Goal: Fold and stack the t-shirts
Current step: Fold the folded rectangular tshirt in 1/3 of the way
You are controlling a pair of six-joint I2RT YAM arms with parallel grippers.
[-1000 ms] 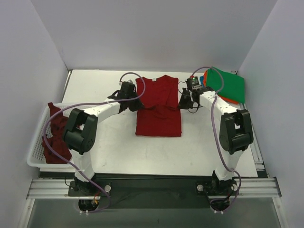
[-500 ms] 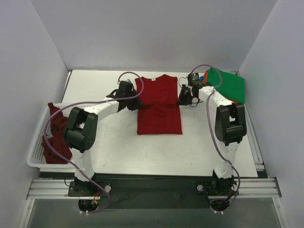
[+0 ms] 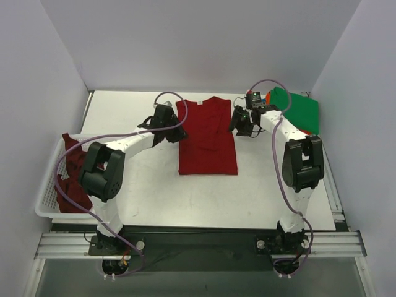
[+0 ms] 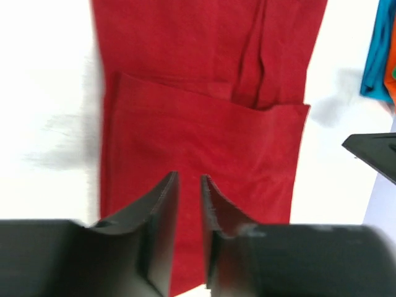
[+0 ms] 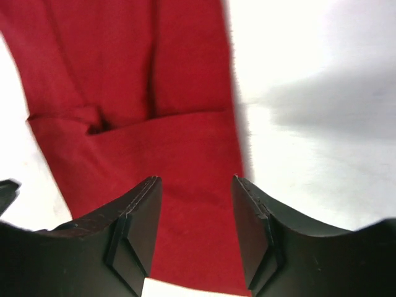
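Your white table (image 3: 142, 192) is walled in by pale panels on three sides. The bright red t-shirt (image 3: 207, 145) lies flat at its middle as a long, smooth rectangle, with soft flaps of cloth overlapping its upper half. At the table's left edge sits one white plastic mesh basket (image 3: 46, 198), and a crumpled maroon t-shirt (image 3: 71, 179) is draped in it and over its rim.

In the far right corner you have one stack of folded shirts. The green t-shirt (image 3: 300, 111) is on top, with an orange one (image 3: 270, 98) and a blue one (image 4: 376, 55) showing only as slivers at its edge. That makes five shirts in all.

Both arms reach in from either side of the red shirt, and each trails a looping purple cable (image 3: 68, 154).

- **Left gripper:** Your left gripper (image 4: 189, 179) hangs over the shirt's left edge. Its dark ridged fingers stand a slim gap apart, with nothing pinched between them.
- **Right gripper:** Your right gripper (image 5: 197, 180) hangs over the right edge with its jaws parted wider, and it is empty too (red cloth shows through the gap).
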